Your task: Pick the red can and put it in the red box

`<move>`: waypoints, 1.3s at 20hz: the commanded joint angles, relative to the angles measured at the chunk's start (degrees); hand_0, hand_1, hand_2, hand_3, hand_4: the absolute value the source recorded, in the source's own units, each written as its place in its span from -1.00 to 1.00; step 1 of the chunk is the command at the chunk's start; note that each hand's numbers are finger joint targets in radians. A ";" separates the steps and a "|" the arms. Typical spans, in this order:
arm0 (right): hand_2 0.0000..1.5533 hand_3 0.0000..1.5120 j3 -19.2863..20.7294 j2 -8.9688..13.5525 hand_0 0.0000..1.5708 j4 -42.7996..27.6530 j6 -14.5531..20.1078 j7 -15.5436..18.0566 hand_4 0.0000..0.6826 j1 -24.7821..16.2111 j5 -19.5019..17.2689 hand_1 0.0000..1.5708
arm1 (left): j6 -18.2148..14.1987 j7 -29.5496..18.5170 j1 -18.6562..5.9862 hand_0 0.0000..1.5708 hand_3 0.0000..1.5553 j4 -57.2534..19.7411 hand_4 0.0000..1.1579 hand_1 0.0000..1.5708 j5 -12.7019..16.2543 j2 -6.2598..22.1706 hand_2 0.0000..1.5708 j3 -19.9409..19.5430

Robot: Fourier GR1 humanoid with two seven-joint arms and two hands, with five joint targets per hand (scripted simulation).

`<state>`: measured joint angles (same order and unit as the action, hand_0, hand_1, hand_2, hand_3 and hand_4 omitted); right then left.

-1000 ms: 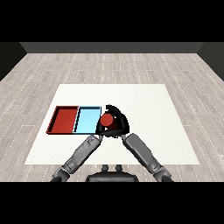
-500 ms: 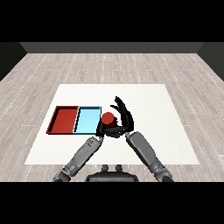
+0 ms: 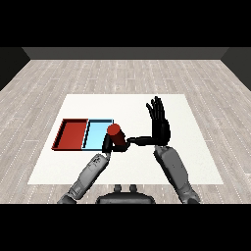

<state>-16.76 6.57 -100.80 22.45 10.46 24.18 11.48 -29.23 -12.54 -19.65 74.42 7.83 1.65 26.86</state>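
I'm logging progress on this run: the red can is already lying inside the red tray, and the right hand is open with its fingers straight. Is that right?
Not quite. The head view shows the red can is not in the red tray; it is held in the left hand, at the right edge of the light blue tray. The rest stands: the right hand is open with its fingers straight.

On the one white table (image 3: pixel 196 162) there were two trays, one red tray (image 3: pixel 71 135) and one light blue tray (image 3: pixel 97 134), one red can (image 3: pixel 115 134), and two black hands, a left hand (image 3: pixel 108 143) and a right hand (image 3: pixel 158 122).
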 commanded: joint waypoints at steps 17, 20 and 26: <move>-1.00 -1.00 14.74 6.53 -1.00 9.48 -15.31 14.27 -1.00 -24.25 6.72 -1.00 | 3.15 11.23 -2.26 1.00 0.84 7.39 0.96 1.00 -7.96 16.87 0.98 -12.94; -1.00 -1.00 14.77 6.97 -1.00 11.19 -16.40 15.87 -1.00 -25.58 5.88 -1.00 | 3.77 14.47 -5.63 1.00 0.80 2.43 0.94 1.00 -10.13 21.49 0.95 -15.93; -1.00 -1.00 17.29 7.20 -1.00 17.18 -17.15 14.26 -1.00 -19.74 7.06 -1.00 | 6.34 12.63 -9.54 0.97 0.86 -15.24 0.86 0.97 -10.79 23.37 0.94 -20.47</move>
<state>-1.92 12.49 -87.73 7.52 23.92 1.87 17.29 -23.21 0.54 -26.92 68.78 -1.46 24.08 8.48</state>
